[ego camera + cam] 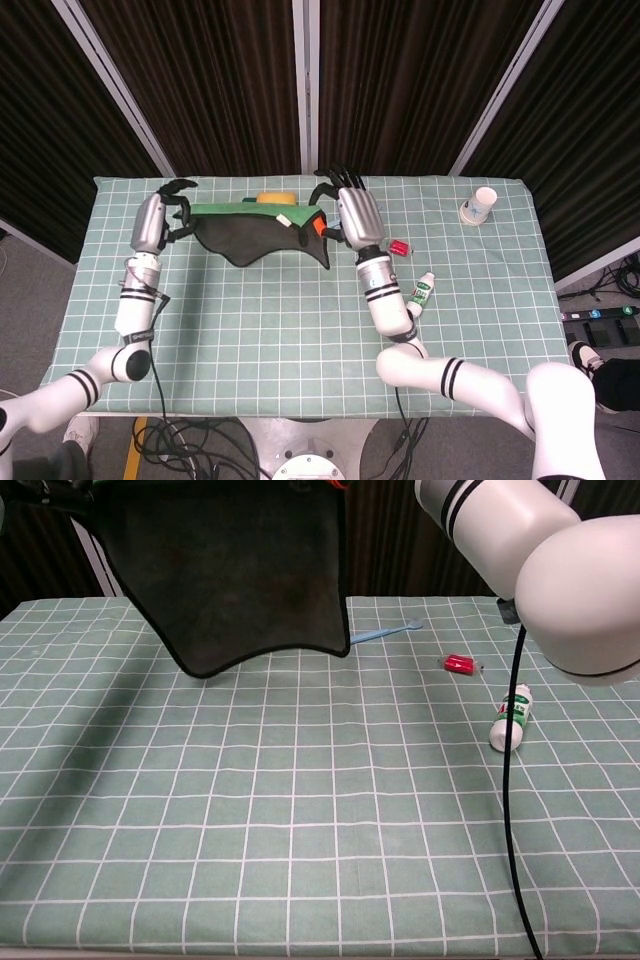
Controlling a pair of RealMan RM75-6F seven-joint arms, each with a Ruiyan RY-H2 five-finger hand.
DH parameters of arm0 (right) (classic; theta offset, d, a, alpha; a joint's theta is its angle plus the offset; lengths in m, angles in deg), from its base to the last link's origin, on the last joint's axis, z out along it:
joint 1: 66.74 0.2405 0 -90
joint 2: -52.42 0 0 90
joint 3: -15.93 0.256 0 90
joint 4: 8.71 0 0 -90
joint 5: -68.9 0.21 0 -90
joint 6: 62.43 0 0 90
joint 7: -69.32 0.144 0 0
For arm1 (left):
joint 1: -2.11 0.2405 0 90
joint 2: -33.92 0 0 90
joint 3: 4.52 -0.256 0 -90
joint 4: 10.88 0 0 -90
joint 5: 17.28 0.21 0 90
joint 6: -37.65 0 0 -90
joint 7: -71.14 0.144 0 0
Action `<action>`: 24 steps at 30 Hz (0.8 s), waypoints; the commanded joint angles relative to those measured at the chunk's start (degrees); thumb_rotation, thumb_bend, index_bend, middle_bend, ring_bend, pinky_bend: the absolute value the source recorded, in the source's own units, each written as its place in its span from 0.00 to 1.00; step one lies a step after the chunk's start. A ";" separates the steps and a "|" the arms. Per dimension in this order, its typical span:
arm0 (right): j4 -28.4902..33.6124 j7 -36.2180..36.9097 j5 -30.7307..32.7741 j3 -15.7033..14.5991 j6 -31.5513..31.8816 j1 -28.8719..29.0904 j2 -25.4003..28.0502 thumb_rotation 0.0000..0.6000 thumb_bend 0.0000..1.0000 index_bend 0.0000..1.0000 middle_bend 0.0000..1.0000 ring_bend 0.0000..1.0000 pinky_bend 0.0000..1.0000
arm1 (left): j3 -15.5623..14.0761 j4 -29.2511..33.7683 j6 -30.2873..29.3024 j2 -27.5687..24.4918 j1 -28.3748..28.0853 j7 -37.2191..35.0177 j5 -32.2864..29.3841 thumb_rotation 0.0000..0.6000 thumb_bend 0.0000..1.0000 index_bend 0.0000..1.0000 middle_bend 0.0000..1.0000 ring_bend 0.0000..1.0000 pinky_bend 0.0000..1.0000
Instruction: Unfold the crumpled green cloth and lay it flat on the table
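both hands (157, 215) (352, 215) hold green cloth (262, 235) stretched above table (300, 320).

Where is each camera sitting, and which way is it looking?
Head view: high above, looking down on the table; shows both arms, left hand and right hand holding the green cloth stretched between them.
Chest view: low at the table's near edge, looking across it; shows the right arm.
Shared: cloth, white bottle, red item.
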 commanded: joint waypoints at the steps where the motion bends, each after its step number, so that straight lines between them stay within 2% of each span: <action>1: -3.51 7.32 -4.52 -0.69 -2.53 0.72 0.14 1.00 0.44 0.66 0.22 0.07 0.08 | 0.04 -2.42 -2.48 1.51 -1.44 0.82 1.44 1.00 0.53 0.84 0.41 0.27 0.24; 8: -7.93 15.61 -13.19 -10.93 -6.72 -1.95 1.35 1.00 0.44 0.68 0.24 0.07 0.08 | -8.44 4.15 -2.26 -0.46 2.58 3.66 5.44 1.00 0.53 0.84 0.41 0.27 0.24; 11: -7.41 18.82 -15.59 -14.01 -8.22 -3.13 2.42 1.00 0.44 0.68 0.24 0.07 0.08 | -12.36 8.23 -2.25 -1.91 4.69 5.39 7.16 1.00 0.52 0.84 0.41 0.27 0.24; 17: -4.99 23.10 -19.45 -17.90 -9.32 -4.63 4.57 1.00 0.44 0.68 0.24 0.07 0.08 | -17.97 14.68 -3.80 -4.44 7.79 8.02 11.03 1.00 0.52 0.84 0.41 0.27 0.24; 24: -1.28 24.69 -23.40 -22.00 -10.22 -5.57 6.57 1.00 0.44 0.68 0.24 0.07 0.08 | -23.42 17.53 -5.61 -6.02 10.71 9.18 15.52 1.00 0.50 0.84 0.41 0.27 0.24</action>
